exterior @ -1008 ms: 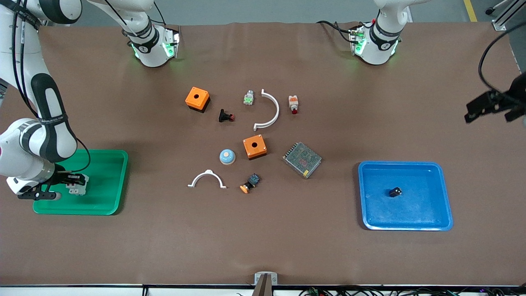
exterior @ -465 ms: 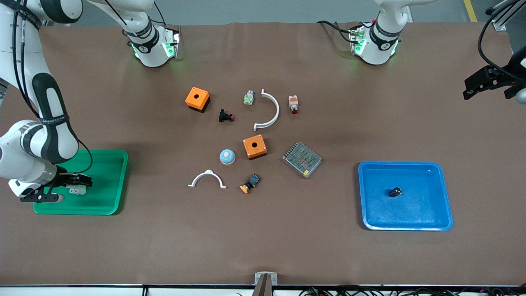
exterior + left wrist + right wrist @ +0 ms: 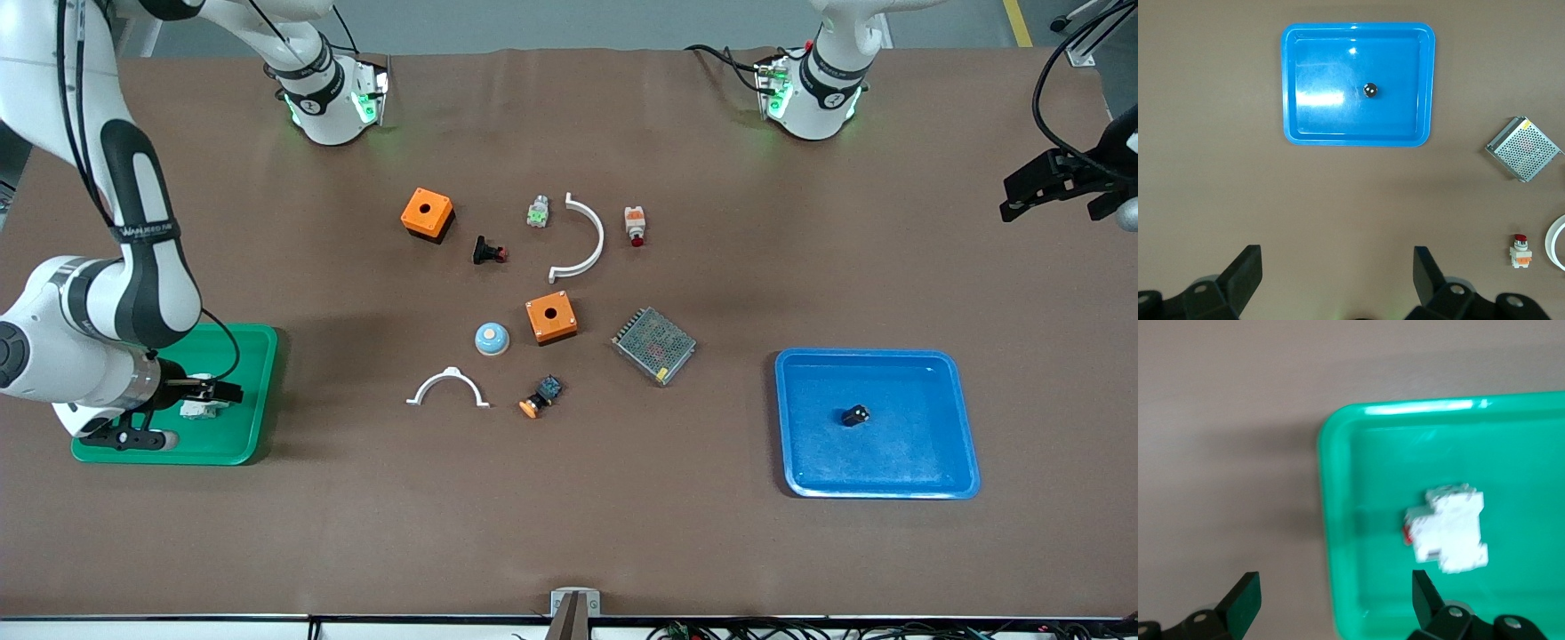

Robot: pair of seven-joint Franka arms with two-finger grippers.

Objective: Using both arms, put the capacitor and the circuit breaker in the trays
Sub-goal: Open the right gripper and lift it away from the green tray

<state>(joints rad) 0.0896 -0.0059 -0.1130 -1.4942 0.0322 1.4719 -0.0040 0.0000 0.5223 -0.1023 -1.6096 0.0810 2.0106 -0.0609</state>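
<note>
In the green tray [image 3: 258,391] the circuit breaker [image 3: 197,408] lies released under the spread right gripper [image 3: 218,391], the capacitor [image 3: 855,415] rests in the blue tray [image 3: 965,418], and the spread left gripper [image 3: 1036,187] waits aside.

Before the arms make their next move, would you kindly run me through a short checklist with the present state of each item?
1. Capacitor lying in the blue tray: ok.
2. Circuit breaker lying in the green tray: ok.
3. Right gripper open, over the green tray's edge, holding nothing: ok.
4. Left gripper open and holding nothing, up over the table's edge at the left arm's end: ok.
5. Right gripper high enough above the green tray's rim to pull away: ok.
</note>
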